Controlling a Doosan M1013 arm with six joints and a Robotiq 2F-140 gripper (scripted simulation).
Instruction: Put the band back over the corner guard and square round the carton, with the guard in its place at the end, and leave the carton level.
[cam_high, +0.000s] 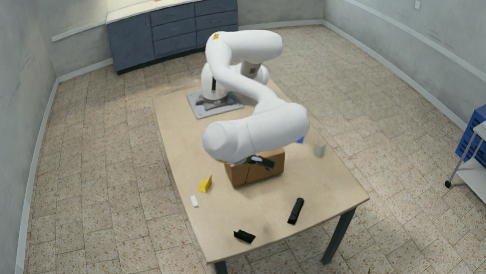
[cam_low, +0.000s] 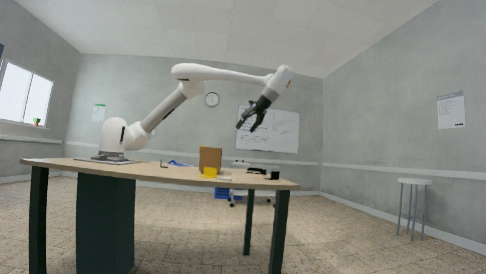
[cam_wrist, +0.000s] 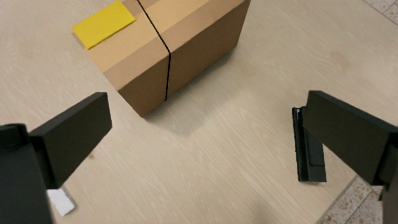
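The brown carton (cam_high: 255, 167) stands on the table; it also shows in the side view (cam_low: 210, 158) and the wrist view (cam_wrist: 170, 45). A thin black band runs across its top and down one side face. The yellow corner guard (cam_high: 205, 185) lies on the table beside the carton, off its corner; it also shows in the side view (cam_low: 210, 172). My gripper (cam_low: 251, 120) hangs high above the table, over and a little beside the carton. Its fingers are wide open and empty.
A black bar (cam_high: 296, 210) and a black bracket (cam_high: 244, 236) lie near the table's front edge. A small white block (cam_high: 194, 201) lies by the guard. A grey block (cam_high: 319, 149) and a blue piece (cam_high: 300, 140) sit at the right edge.
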